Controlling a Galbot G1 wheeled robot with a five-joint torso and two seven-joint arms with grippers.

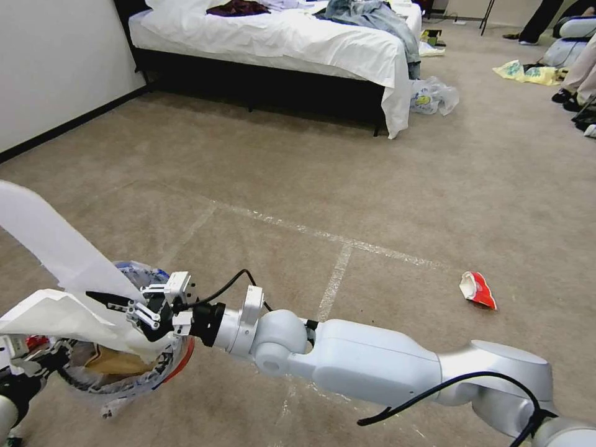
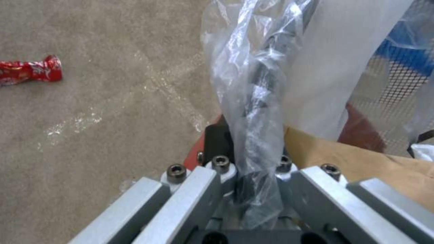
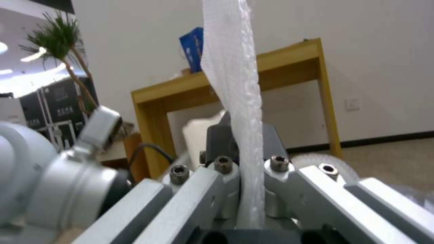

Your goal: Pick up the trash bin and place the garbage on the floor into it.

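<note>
The red trash bin [image 1: 177, 363] with its clear liner hangs low at my left, just above the floor [image 1: 385, 186]. My left gripper [image 1: 25, 359] is shut on its rim, and the left wrist view shows the fingers [image 2: 217, 142] clamped on the rim and the bunched liner [image 2: 253, 84]. A brown paper bag [image 2: 389, 169] lies inside. My right gripper [image 1: 110, 300] reaches across over the bin's mouth, shut on a white flat slipper [image 1: 56, 245], which stands up between the fingers [image 3: 235, 84]. A crushed red can [image 1: 478, 290] lies on the carpet to the right, and another [image 2: 29, 70] lies near the bin.
A bed [image 1: 279, 37] with white sheets stands at the back, with knotted plastic bags [image 1: 433, 96] at its foot. A white wall [image 1: 56, 62] runs along the left. People's legs and a yellow bag [image 1: 528, 73] are at the far right. Tape lines [image 1: 335, 273] cross the carpet.
</note>
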